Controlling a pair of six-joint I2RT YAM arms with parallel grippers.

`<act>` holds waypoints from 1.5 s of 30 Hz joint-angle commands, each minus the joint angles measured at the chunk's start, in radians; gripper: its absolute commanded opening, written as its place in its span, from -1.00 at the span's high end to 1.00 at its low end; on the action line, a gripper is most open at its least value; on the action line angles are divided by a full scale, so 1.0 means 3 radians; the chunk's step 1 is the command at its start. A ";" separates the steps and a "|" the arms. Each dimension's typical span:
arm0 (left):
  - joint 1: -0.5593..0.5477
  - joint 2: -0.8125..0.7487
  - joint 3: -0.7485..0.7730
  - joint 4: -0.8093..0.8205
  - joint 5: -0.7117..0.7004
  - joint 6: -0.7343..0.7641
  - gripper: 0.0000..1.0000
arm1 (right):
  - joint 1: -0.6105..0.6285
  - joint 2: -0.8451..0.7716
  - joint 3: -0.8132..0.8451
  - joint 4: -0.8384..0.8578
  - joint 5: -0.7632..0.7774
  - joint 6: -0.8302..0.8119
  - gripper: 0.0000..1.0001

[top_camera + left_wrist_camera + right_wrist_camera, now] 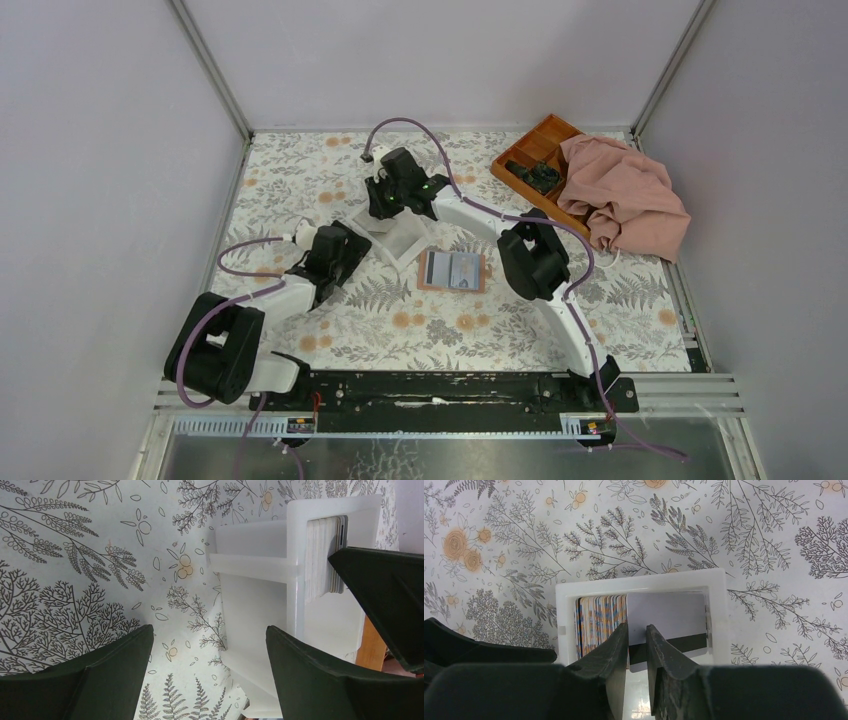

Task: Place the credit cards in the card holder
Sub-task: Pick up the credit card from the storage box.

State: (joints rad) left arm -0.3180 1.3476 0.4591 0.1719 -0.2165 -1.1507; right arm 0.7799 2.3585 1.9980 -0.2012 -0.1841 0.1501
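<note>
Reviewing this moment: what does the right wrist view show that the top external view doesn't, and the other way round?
Only the right wrist: the credit cards standing on edge in a stack, and one grey striped card leaning apart from them. Only the top: the card holder lying flat, the orange tray, the pink cloth. Both: the white box, the right gripper over it, the floral table cover.

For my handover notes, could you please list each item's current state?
card holder: lying open.
credit cards: stacked on edge in white box.
left gripper: open, empty.
right gripper: nearly closed at the stack, grip unclear.
pink cloth: crumpled, partly covering orange tray.
</note>
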 commanded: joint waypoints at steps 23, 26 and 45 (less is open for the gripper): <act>0.0032 -0.0038 0.0151 0.0094 0.0019 0.0021 -0.80 | 0.0034 -0.0506 -0.0153 -0.0021 0.0025 0.0050 0.61; 0.0032 -0.0082 0.0133 0.0068 0.0018 0.0016 -0.80 | 0.0039 -0.0558 -0.0207 -0.0020 0.0123 0.0044 0.66; 0.0004 -0.0730 -0.0052 -0.0202 0.0030 0.0314 -1.00 | 0.0079 -0.1149 -0.0925 0.0368 0.1143 -0.0159 1.00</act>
State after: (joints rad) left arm -0.3180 1.1568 0.4511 0.1158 -0.2169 -1.1255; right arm 0.7895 2.1067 1.7359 -0.1730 0.0963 0.1116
